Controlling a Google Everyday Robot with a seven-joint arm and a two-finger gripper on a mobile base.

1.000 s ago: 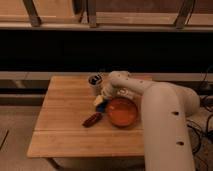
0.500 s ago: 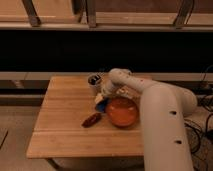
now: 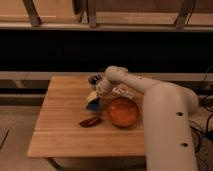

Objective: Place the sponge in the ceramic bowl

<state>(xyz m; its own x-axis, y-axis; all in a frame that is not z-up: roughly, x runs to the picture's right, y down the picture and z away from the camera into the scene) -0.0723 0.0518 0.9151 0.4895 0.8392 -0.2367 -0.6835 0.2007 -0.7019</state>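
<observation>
"Camera view checked. Position of sponge (image 3: 94, 106)?"

"Small blue block, outside ceramic bowl (image 3: 124, 114), just left of its left rim. On table (image 3: 60, 135) or barely above it; contact with wood not resolvable."

"Gripper (image 3: 93, 99)?"

"Directly at sponge, on its far side, touching or nearly so. Arm entering from right, passing along far edge of bowl. Claw state: cannot tell. Wide, narrow or clamped on block, not settled by this view."

"Relation governing the transfer?"

"Bowl to right of claw and slightly nearer. By judgement, a short sideways carry over left rim, with enough height to clear it, then release above centre. Only worth doing with block firmly held, which remains unconfirmed. Long axis of sponge too small to read. Single arm, so no choice of side."

"Clutter?"

"Dark reddish-brown oblong object (image 3: 90, 121) near-left of bowl, nearer than sponge. Small dark cup (image 3: 95, 79) at far side, just beyond wrist. Neither between sponge and bowl."

"Bowl interior?"

"Plain orange, nothing blue inside."
</observation>
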